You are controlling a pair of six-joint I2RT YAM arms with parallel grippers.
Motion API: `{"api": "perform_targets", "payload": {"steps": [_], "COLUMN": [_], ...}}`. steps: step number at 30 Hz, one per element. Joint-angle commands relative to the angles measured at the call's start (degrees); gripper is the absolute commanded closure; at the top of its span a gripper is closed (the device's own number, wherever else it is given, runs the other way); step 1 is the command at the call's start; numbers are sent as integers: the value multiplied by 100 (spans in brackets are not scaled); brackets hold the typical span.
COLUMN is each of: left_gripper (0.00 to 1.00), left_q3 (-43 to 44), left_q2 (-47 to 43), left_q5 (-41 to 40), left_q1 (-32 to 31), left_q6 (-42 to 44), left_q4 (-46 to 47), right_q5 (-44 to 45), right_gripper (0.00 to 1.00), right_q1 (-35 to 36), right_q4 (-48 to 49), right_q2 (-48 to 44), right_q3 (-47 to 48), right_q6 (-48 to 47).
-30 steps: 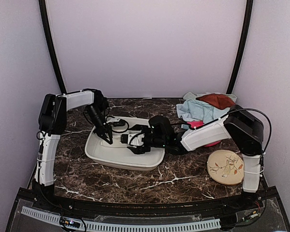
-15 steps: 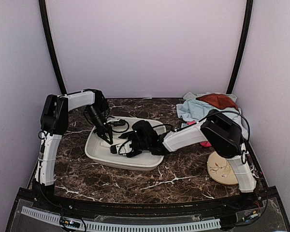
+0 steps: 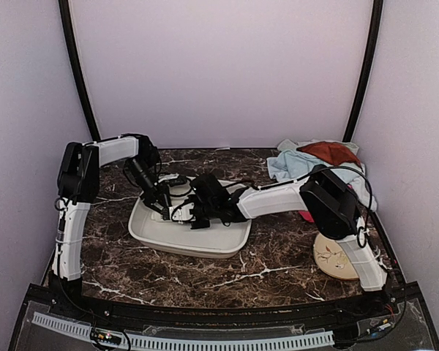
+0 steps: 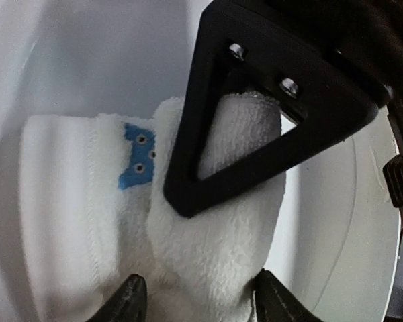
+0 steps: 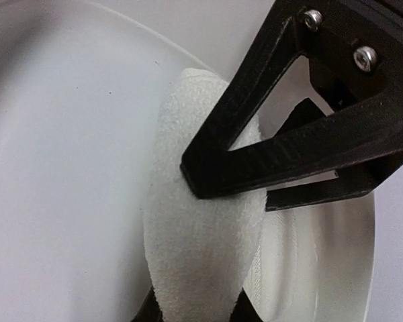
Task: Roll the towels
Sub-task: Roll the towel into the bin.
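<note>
Marble table [image 3: 278,270] carries a white basin [image 3: 179,247] left of centre. White towel [image 4: 215,235] with a blue mark lies folded inside it. Right gripper [image 5: 200,312] pinches the raised fold; left gripper [image 4: 201,305] stands astride the same towel, fingertips spread apart. Other towels [image 3: 307,164] are heaped at the far right.

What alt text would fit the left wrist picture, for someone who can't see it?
A white towel with a blue tag lies bunched in a white basin. A black triangular gripper finger lies over its raised fold, and the tips of the left gripper stand apart at the bottom, either side of the towel.
</note>
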Motion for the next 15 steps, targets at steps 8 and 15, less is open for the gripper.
{"api": "perform_targets", "payload": {"steps": [8,15], "left_gripper": [39,40], "left_q3": [-2034,-2857], "left_q2": [-2370,-3164], "left_q5": [537,526], "left_q1": [672,948], "left_q6": [-527,-766], "left_q4": [2527,3350], "right_q5": [-1613,-2540], "right_gripper": [96,97], "right_q1": [-149,-436], "right_q4": [-1809,-2433], "right_q2": [134,479], "right_q3": [658,1437], "right_q6": [2093,3474]}}
